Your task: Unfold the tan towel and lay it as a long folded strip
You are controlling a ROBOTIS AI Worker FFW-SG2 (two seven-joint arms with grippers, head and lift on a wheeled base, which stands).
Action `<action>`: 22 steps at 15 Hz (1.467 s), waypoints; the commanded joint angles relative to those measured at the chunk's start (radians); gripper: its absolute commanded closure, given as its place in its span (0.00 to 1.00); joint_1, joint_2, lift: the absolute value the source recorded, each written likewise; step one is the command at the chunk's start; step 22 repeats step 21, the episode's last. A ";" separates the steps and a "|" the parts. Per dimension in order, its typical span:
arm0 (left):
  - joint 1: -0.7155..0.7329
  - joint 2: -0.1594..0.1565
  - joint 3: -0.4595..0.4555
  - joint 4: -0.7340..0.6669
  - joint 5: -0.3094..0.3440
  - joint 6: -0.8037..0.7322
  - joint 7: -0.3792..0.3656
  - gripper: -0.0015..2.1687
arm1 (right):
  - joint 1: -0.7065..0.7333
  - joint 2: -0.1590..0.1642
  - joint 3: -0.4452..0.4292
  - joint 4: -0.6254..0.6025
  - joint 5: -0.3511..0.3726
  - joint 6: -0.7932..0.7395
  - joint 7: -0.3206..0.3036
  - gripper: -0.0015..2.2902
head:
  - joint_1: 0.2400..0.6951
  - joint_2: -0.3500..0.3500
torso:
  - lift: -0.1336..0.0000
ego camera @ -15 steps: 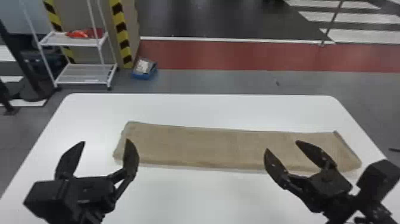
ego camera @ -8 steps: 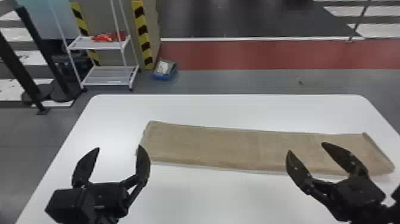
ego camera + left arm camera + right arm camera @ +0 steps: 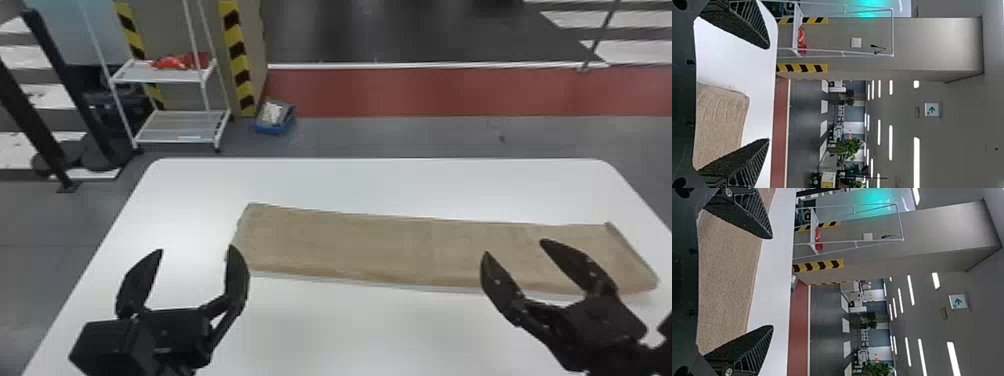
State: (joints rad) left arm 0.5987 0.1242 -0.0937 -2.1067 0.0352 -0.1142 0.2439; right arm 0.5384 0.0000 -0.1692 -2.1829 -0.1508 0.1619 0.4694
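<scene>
And there's the towel (image 3: 380, 245), a long flat strip running left to right across the white table (image 3: 375, 330), its right end near the table's right edge! 2 claws up: the left claw (image 3: 197, 248), wide open and empty, near the strip's left end; the right claw (image 3: 514, 246), wide open and empty too, by its right half. Far left, I see a rack (image 3: 145, 76) with 1 red bundle (image 3: 172, 62) up top, and beside it a blue bin (image 3: 270, 129) holding pale stuff (image 3: 271, 112).
</scene>
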 commanded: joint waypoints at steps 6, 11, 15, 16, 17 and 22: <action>0.000 -0.002 -0.001 0.002 0.002 0.000 -0.002 0.01 | 0.002 0.001 -0.001 0.000 -0.003 0.000 -0.003 0.03 | 1.00 0.54 | 0.17; 0.000 -0.002 -0.001 0.002 0.002 0.000 -0.002 0.01 | 0.002 0.001 -0.001 0.000 -0.007 0.000 -0.002 0.03 | 1.00 0.54 | 0.17; -0.004 -0.002 -0.001 0.004 0.008 0.003 -0.003 0.01 | 0.000 0.001 0.000 0.000 -0.009 0.003 0.000 0.03 | 1.00 0.54 | 0.17; -0.005 -0.002 -0.001 0.005 0.011 0.003 -0.003 0.01 | 0.000 0.001 0.000 0.002 -0.009 0.003 0.000 0.03 | 1.00 0.54 | 0.17; -0.007 -0.002 -0.001 0.005 0.011 0.003 -0.003 0.01 | -0.002 0.001 0.000 0.002 -0.009 0.003 0.000 0.03 | 1.00 0.54 | 0.17; -0.007 -0.002 0.000 0.008 0.012 0.003 -0.002 0.02 | -0.003 0.001 0.002 0.000 -0.009 -0.012 0.011 0.03 | 1.00 0.55 | 0.17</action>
